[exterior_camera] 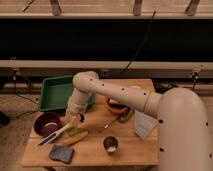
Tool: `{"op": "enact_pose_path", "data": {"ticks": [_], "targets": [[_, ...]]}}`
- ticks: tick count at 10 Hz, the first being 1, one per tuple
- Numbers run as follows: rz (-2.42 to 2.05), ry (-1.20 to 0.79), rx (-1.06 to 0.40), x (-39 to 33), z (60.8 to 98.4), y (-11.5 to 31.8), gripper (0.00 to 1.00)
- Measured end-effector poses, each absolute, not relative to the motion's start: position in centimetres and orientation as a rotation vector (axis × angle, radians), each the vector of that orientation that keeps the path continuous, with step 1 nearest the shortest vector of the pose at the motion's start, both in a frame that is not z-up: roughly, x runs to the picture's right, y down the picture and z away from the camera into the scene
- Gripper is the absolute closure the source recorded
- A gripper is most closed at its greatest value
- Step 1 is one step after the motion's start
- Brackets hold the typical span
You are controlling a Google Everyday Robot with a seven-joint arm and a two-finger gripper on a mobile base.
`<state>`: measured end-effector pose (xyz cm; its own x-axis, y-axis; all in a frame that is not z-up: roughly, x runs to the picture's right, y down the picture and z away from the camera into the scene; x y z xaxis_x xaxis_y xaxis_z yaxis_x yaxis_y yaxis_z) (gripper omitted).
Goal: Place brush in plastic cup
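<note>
Gripper (71, 121) sits over the brush (54, 136), right of the bowl (47, 123); tray (52, 93) behind; metal cup (110, 144) front-right on the tabletop (130, 152).
</note>
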<state>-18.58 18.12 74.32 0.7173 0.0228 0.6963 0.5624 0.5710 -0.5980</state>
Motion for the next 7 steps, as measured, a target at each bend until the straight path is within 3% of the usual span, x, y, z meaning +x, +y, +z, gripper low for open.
{"op": "enact_pose_path", "data": {"ticks": [2, 7], "targets": [[-0.363, -0.717, -0.922, -19.0, 74.0, 18.1, 0.23], [-0.398, -0.725, -0.903, -20.0, 72.5, 17.6, 0.23]]}}
